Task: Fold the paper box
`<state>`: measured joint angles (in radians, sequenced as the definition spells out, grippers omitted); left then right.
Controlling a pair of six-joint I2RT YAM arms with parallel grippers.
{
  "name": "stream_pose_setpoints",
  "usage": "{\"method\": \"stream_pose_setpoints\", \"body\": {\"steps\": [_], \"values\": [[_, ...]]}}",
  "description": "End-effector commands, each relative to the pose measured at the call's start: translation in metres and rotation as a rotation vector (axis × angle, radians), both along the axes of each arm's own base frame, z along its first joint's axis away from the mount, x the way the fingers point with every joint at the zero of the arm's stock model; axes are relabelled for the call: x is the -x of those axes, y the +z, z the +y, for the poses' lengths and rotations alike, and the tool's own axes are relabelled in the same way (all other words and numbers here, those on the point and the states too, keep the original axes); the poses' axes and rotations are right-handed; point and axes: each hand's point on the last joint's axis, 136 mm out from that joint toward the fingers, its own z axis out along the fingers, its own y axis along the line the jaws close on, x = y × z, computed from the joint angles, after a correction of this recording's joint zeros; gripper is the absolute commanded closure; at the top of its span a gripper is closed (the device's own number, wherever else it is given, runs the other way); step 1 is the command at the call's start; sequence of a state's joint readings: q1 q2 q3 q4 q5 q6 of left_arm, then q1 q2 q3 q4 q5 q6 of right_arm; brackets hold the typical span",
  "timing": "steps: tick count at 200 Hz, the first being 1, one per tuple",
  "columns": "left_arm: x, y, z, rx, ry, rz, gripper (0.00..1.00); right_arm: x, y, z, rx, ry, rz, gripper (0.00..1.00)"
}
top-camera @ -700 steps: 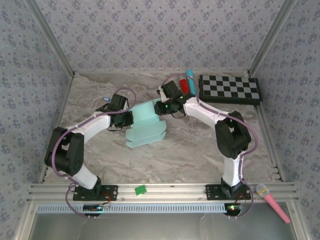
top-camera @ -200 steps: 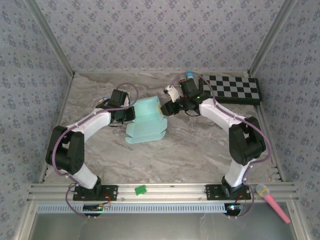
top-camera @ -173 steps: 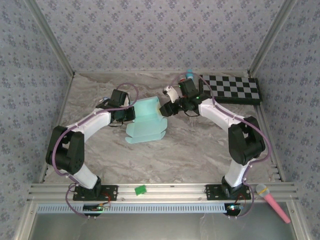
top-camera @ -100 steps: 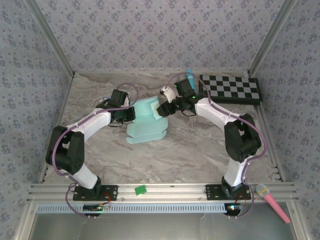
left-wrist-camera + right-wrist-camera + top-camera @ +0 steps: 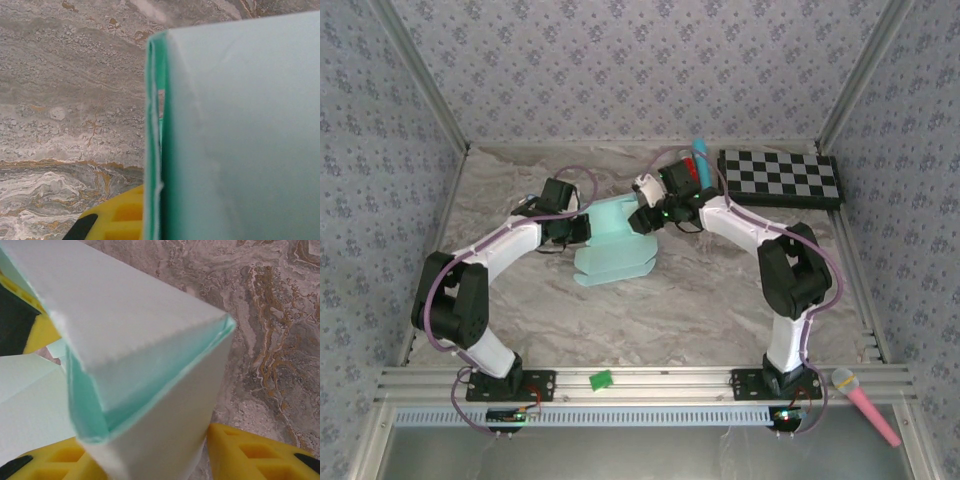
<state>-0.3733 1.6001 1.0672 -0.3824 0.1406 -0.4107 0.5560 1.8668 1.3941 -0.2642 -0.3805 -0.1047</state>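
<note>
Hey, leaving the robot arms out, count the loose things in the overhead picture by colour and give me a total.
Mint-blue: 1, the paper box
Black-and-white: 1, the checkerboard
Pink: 1, the microphone
Green: 1, the small block
Red: 1, a partly hidden tube
Blue: 1, a tube
Total: 6

Checkerboard (image 5: 780,178) far right on marbled table (image 5: 700,300); green block (image 5: 601,379), pink microphone (image 5: 865,400) at near rail.

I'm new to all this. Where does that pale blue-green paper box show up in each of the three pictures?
Top external: the paper box lies near the table's centre.
Left wrist: right half of the picture, close up.
Right wrist: its corner, centre and left.
Shared landmark: the marbled tabletop under it.
</note>
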Motion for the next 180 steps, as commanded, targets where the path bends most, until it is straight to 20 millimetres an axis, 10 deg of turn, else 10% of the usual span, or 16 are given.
{"method": "stream_pose_setpoints", "body": {"steps": [1, 180], "values": [[-0.007, 0.022, -0.010, 0.042, -0.033, -0.048, 1.00, -0.007, -0.001, 0.003, 0.029, -0.020, -0.028, 0.49], [-0.007, 0.020, -0.012, 0.052, -0.029, -0.031, 1.00, -0.025, -0.021, -0.010, 0.185, -0.138, -0.100, 0.64]]}}
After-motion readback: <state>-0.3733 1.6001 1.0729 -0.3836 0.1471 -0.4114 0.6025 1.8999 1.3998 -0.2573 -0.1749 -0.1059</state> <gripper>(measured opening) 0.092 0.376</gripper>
